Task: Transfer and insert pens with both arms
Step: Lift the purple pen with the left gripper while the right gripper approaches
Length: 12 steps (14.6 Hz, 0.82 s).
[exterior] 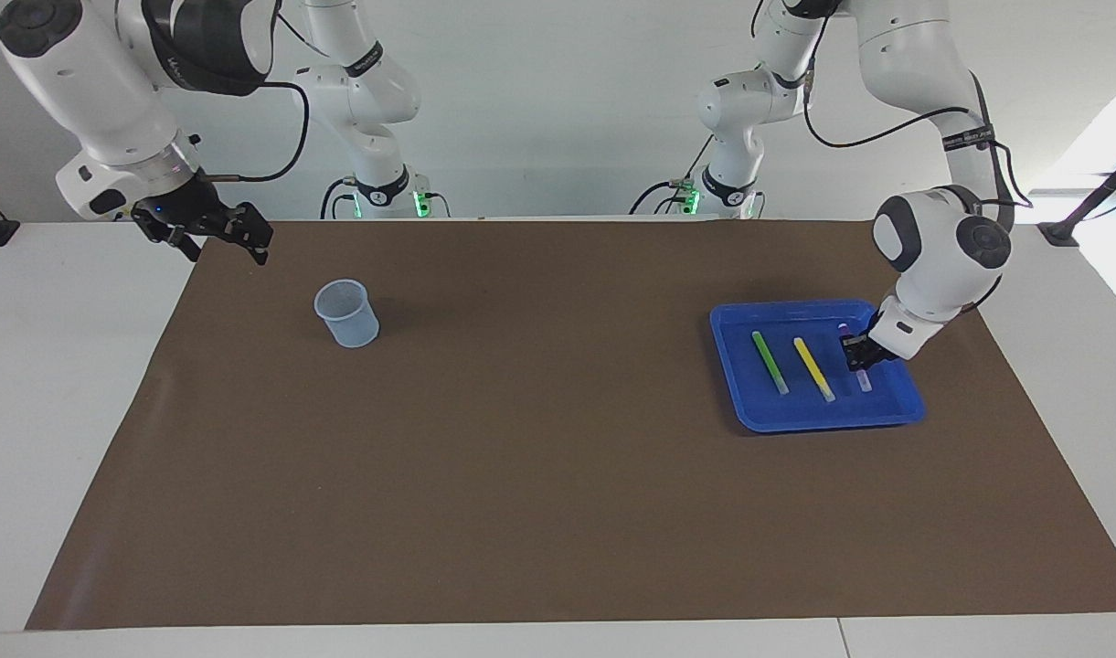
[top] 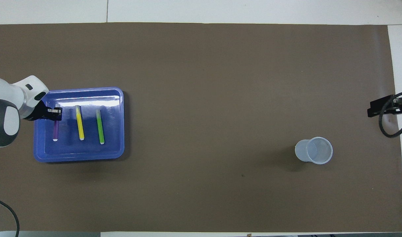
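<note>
1. Right now the left gripper (exterior: 857, 353) is pinching the purple pen (top: 55, 130) with its fingertips clamped on the shaft, over the blue tray (exterior: 887, 418) at the left arm's end of the table.
2. I am judging that it is gripping near one end so the rest of the shaft hangs free for the other arm to take, though whether the pen is lifted clear of the tray floor I cannot tell.
3. Beside it, the yellow pen (exterior: 813, 367) and the green pen (exterior: 770, 362) are lying side by side in the same tray, apart from each other, presumably waiting their turn.
4. Further out, the pale cup (exterior: 346, 313) is standing upright on the brown mat (exterior: 539, 457) toward the right arm's end, likely as the place the pens are going into.
5. Past the cup, the right gripper (exterior: 212, 234) is waiting with fingers spread wide, holding nothing, over the mat's edge at its own end.
</note>
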Each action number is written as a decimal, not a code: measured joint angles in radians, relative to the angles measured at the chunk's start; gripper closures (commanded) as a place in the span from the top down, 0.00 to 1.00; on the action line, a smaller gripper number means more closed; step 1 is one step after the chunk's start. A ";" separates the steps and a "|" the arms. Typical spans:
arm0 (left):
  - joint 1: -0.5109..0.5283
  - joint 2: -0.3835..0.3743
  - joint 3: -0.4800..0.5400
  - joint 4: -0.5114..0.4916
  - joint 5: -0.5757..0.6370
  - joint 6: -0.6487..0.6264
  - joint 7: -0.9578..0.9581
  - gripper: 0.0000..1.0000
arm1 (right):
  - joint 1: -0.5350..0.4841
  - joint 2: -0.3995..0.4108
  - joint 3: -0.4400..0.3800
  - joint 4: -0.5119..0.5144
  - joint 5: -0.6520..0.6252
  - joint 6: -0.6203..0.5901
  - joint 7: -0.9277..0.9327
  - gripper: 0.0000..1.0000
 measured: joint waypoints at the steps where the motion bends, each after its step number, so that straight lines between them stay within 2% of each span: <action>1: -0.010 0.000 -0.001 0.042 0.000 -0.058 -0.030 0.00 | 0.000 0.000 0.000 0.000 0.000 0.000 0.000 1.00; 7: -0.107 -0.004 -0.031 0.275 -0.049 -0.366 -0.338 0.00 | 0.000 0.000 0.000 0.000 0.000 0.000 0.000 1.00; 12: -0.121 -0.036 -0.136 0.321 -0.184 -0.464 -0.619 0.00 | 0.000 0.000 0.000 0.000 0.000 0.000 0.000 1.00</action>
